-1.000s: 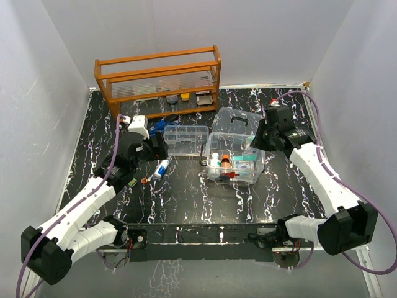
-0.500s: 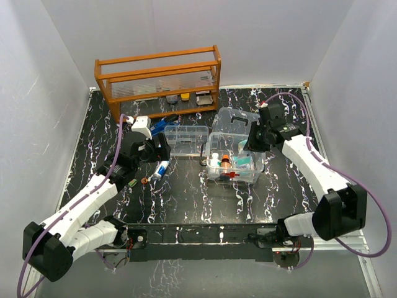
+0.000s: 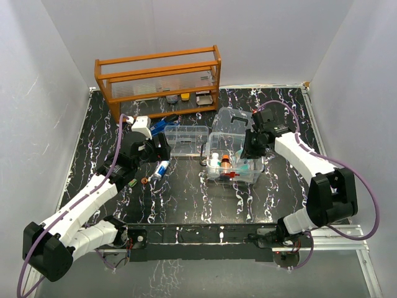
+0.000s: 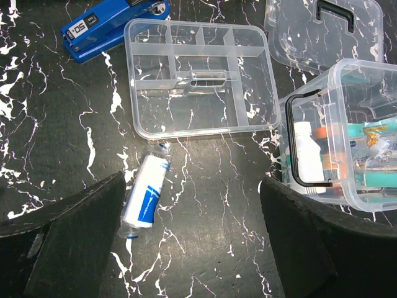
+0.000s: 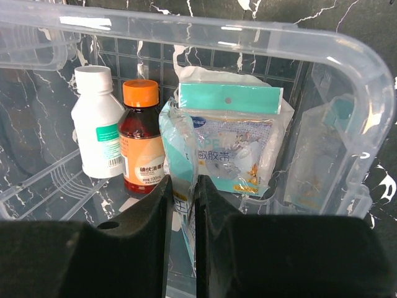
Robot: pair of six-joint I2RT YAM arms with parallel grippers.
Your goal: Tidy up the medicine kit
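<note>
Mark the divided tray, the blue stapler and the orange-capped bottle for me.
divided tray [image 4: 201, 84]: left wrist view, its middle, by the small centre handle.
blue stapler [image 4: 115, 25]: left wrist view, the top of its body.
orange-capped bottle [image 5: 141, 139]: right wrist view, the brown body above the label.

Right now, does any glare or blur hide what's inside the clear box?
Right wrist: white glare streaks the box rim, yet bottle labels read clearly; the fingers pinching a packet are dark and soft. Left wrist: sharp, reflections on the divided tray. Top external: even light, contents too small.
</note>
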